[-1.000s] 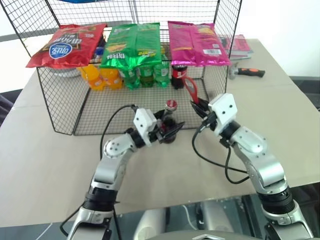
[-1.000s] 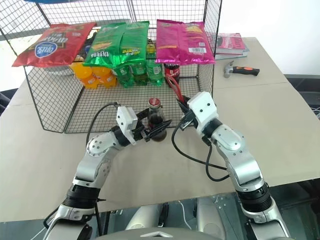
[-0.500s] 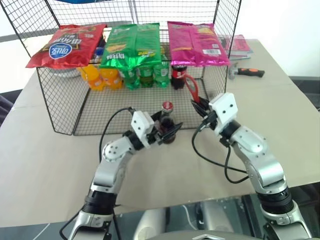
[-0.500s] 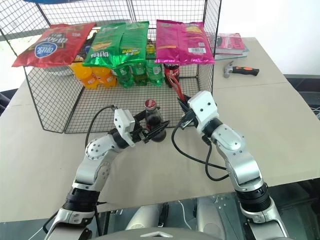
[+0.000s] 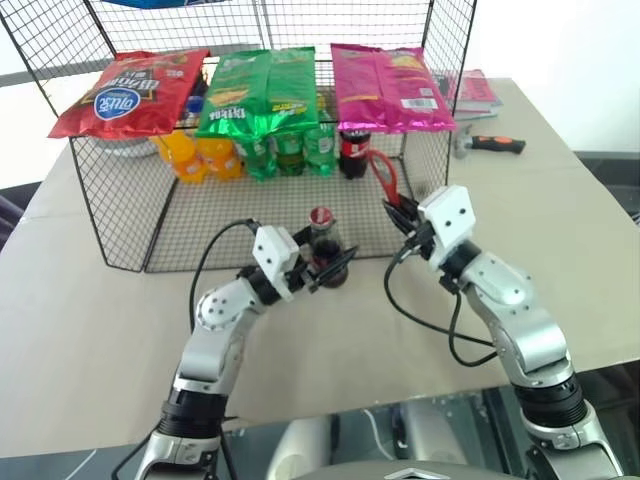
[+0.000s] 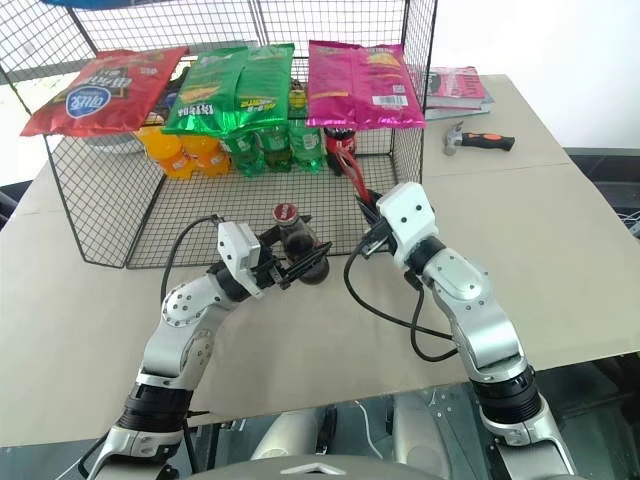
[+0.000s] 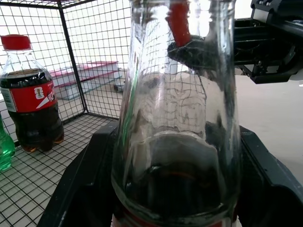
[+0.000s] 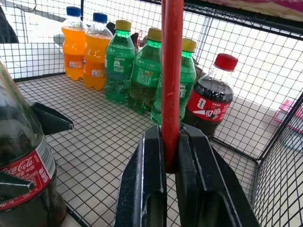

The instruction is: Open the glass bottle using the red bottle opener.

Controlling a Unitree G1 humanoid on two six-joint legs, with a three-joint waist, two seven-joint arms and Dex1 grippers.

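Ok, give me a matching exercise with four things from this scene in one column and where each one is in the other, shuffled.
Things:
1. glass bottle
2. red bottle opener
3. hammer
4. pink chip bag

Places:
A. lying on the table right of the wire basket
B. clamped upright in the right gripper
C. lying on top of the wire basket
D. between the fingers of the left gripper

Pairs: 1-D, 2-B, 3-A, 4-C

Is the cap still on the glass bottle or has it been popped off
Still on. The small red cap sits on the neck of the glass bottle held by the left end effector, apart from the red bottle opener.
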